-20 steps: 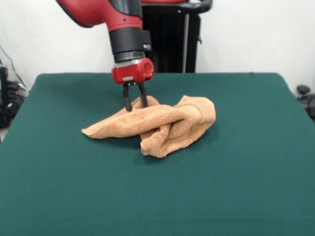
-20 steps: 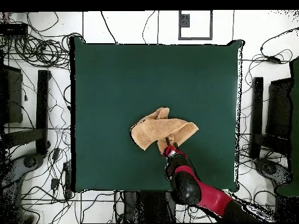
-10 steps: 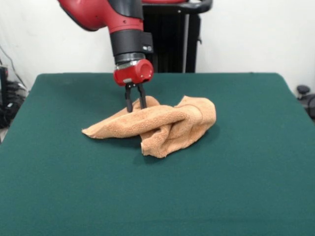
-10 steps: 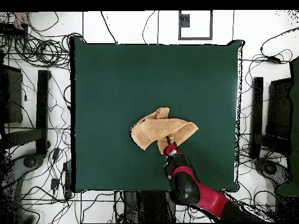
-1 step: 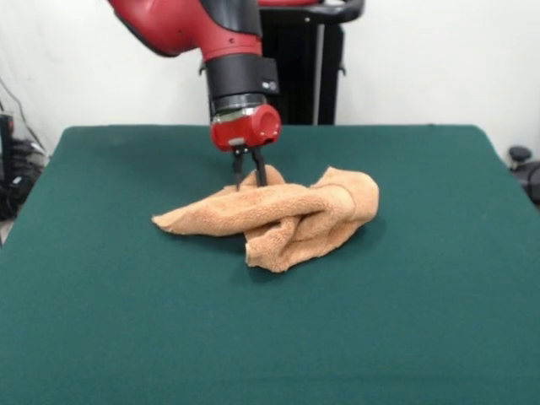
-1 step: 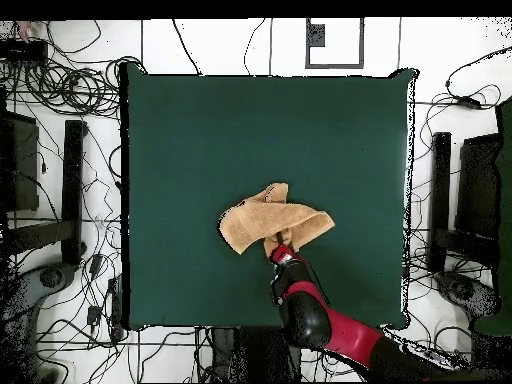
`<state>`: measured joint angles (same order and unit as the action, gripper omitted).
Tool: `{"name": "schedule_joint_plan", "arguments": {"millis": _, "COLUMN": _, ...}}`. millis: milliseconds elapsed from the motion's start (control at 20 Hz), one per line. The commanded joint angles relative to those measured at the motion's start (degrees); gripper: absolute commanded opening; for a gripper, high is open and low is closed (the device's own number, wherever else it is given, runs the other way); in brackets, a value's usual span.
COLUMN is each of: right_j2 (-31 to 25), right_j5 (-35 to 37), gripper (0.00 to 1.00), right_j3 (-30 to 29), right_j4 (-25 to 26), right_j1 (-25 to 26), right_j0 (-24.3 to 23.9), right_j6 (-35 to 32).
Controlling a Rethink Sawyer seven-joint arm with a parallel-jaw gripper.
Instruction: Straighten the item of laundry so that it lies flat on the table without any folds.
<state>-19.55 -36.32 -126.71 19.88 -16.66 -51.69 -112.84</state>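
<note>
towel: light orange-tan terry cloth, bunched in a loose heap near the middle of the surface, nowhere near flat.
surface: dark green felt-like cover, matte and plain, much wider than the towel, bare on every side of it.
claw: two thin black fingers pointing down at a slant from a red wrist, close together at the heap's far edge; they look pinched on a raised ridge of the towel, though the tips sink into the pile and the grip itself is hidden.
towel from claw: in the front view nearly all of the cloth lies toward the camera and to either side of the claw; only a small raised fold of it shows behind the fingers.
long axis: runs side to side in the front view, from a thin flat tongue at the picture's left to a fat rolled lump at the right.
folds: a thick doubled lobe hangs toward the camera under the middle; the right end curls over itself.
overhead: the towel reads as a rough wedge, with the claw at its edge nearest the robot.
texture: looped pile, soft and limp, likely to drag and sag rather than slide stiffly.
judgement: an early stage; a pull on this edge away from the heap would probably open the doubled lobe, but the curled end needs its own pass.
</note>
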Motion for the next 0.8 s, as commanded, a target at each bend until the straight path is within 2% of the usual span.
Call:
{"name": "schedule_joint_plan", "arguments": {"millis": 50, "right_j2": -0.75, "right_j5": -4.15, "gripper": 0.0, "right_j3": 5.36, "right_j4": -4.02, "right_j1": 1.32, "right_j0": 6.69, "right_j6": -11.26}}
{"name": "schedule_joint_plan", "arguments": {"millis": 250, "right_j2": 0.33, "right_j5": -4.24, "gripper": 0.0, "right_j3": 5.58, "right_j4": -5.68, "right_j1": -0.24, "right_j0": 9.37, "right_j6": -10.93}}
{"name": "schedule_joint_plan", "arguments": {"millis": 800, "right_j2": -1.09, "right_j5": 3.2, "gripper": 0.0, "right_j3": 5.6, "right_j4": -3.79, "right_j1": -5.85, "right_j0": 5.02, "right_j6": -10.07}}
